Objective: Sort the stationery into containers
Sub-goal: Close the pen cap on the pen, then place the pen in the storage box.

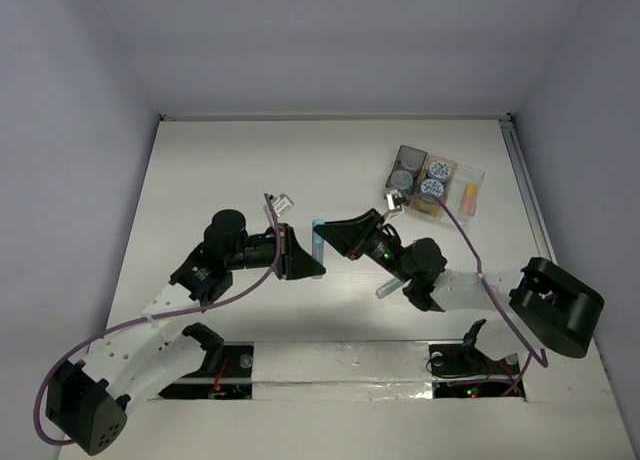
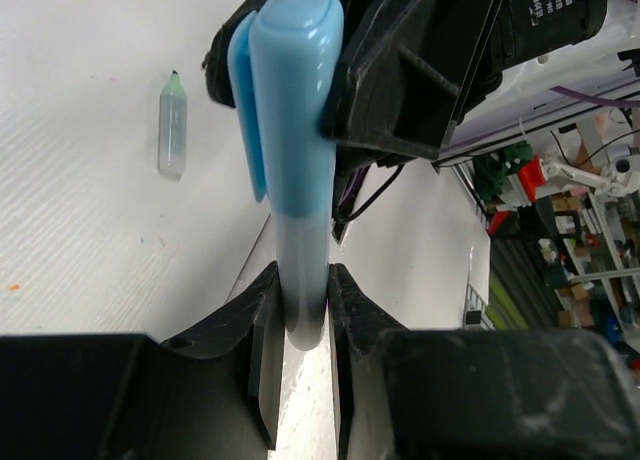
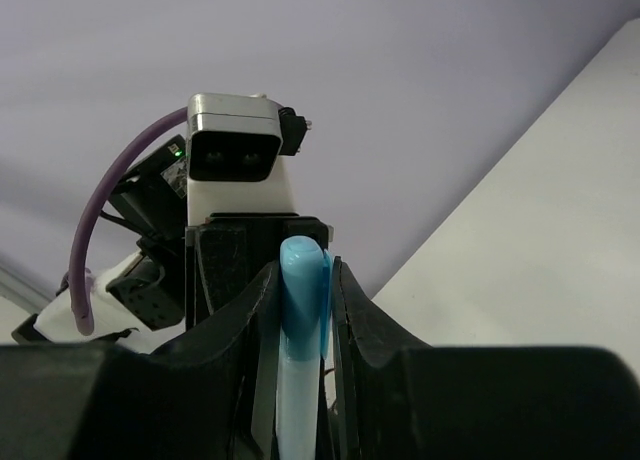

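Arms bolted at the near edge of the white table [image 1: 220, 160] meet over its middle, both clamped on one light blue stick [image 2: 295, 130]. The left gripper [image 2: 302, 290] is clenched on the stick's paler lower end, its two black fingers [image 2: 262, 310] pressing either side. The right gripper [image 3: 303, 290] grasps the same stick at the capped, clipped end, its jaws closed against the blue plastic. The stick is off the table, spanning the short gap between the two grippers, which face each other nose to nose. From the right wrist, the left wrist camera [image 3: 232, 150] and its purple cable [image 3: 100, 230] show just beyond the stick.

A mint green stick [image 2: 172, 125] lies flat on the table near the right arm's forearm, apart from both grippers.

Farther back, toward the far right corner, the three joined trays sit in a slanted row. The dark grey tray [image 1: 400, 152] holds two grey-topped jars [image 1: 410, 161]. The tan tray [image 1: 447, 164] beside it holds two blue-white-topped jars [image 1: 438, 169]. The clear tray [image 1: 478, 176] at the outer end holds an orange stick [image 1: 468, 195].
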`<state>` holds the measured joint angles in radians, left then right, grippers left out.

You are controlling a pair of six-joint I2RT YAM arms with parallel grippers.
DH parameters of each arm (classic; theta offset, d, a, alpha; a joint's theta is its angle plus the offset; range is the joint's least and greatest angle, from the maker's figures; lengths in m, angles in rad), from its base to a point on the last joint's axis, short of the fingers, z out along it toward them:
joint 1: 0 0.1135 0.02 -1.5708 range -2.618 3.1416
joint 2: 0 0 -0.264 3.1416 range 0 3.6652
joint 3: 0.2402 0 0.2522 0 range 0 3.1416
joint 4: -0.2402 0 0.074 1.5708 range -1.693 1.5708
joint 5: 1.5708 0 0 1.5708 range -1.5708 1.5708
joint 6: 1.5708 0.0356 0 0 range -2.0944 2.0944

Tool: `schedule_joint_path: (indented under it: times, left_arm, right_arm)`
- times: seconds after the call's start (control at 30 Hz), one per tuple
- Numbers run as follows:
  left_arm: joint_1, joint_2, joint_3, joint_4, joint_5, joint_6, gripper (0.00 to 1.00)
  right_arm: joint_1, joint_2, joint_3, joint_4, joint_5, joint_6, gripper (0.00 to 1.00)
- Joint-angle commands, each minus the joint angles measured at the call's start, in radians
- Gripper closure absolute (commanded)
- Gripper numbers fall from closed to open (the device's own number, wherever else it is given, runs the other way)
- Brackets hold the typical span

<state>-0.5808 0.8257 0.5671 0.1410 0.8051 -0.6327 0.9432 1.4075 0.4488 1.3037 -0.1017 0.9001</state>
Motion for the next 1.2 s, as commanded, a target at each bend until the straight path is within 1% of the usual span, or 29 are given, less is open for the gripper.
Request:
schedule_joint_path:
  times: [0.0,0.07,0.17,0.23,0.27,0.3,0.4,0.5,0.63,0.67,0.8,0.87,1.03,1.07,1.1,1.17]
  left_arm:
    - [0.121,-0.094,0.25,0.488,-0.314,0.053,1.0]
    - [0.14,-0.12,0.255,0.45,-0.325,0.067,1.0]
    - [0.15,-0.123,0.255,0.445,-0.317,0.065,1.0]
    - [0.173,-0.1,0.254,0.476,-0.293,0.047,1.0]
    - [0.173,-0.085,0.251,0.497,-0.279,0.012,1.0]
    - [0.183,-0.07,0.251,0.549,-0.243,-0.011,1.0]
    - [0.183,-0.02,0.257,0.607,-0.213,-0.058,1.0]
    - [0.183,-0.004,0.246,0.62,-0.201,-0.071,1.0]
    - [0.183,-0.02,0.176,0.652,-0.192,-0.104,1.0]
    - [0.183,-0.025,0.115,0.676,-0.182,-0.128,1.0]
    - [0.183,-0.034,0.06,0.704,-0.179,-0.148,1.0]
    - [0.183,-0.049,0.036,0.715,-0.178,-0.159,1.0]
    - [0.183,-0.1,0.034,0.648,-0.202,-0.114,1.0]
    - [0.183,-0.105,0.031,0.646,-0.204,-0.114,1.0]
    - [0.183,-0.106,0.025,0.647,-0.21,-0.111,1.0]
    - [0.183,-0.109,-0.013,0.66,-0.219,-0.116,1.0]
  right_arm:
    - [0.151,0.013,-0.165,-0.422,-0.379,-0.043,1.0]
    - [0.151,-0.027,-0.174,-0.455,-0.368,-0.052,1.0]
    - [0.151,-0.05,-0.168,-0.497,-0.359,-0.059,1.0]
    - [0.151,-0.044,-0.165,-0.489,-0.374,-0.053,1.0]
    - [0.151,-0.03,-0.167,-0.474,-0.378,-0.049,1.0]
    - [0.16,-0.021,-0.162,-0.468,-0.385,-0.043,1.0]
    - [0.178,0.011,-0.144,-0.458,-0.392,-0.038,1.0]
    - [0.178,0.013,-0.137,-0.446,-0.391,-0.035,1.0]
    - [0.178,-0.024,-0.093,-0.504,-0.346,-0.072,1.0]
    - [0.178,-0.039,-0.07,-0.536,-0.339,-0.085,1.0]
    - [0.178,-0.05,-0.016,-0.586,-0.331,-0.121,1.0]
    - [0.178,-0.054,-0.006,-0.592,-0.299,-0.122,1.0]
    - [0.178,-0.119,-0.025,-0.629,-0.222,-0.13,1.0]
    - [0.178,-0.14,-0.021,-0.688,-0.208,-0.144,0.95]
    - [0.178,-0.197,-0.009,-0.72,-0.196,-0.179,0.79]
    - [0.168,-0.273,0.008,-0.821,-0.123,-0.213,0.58]
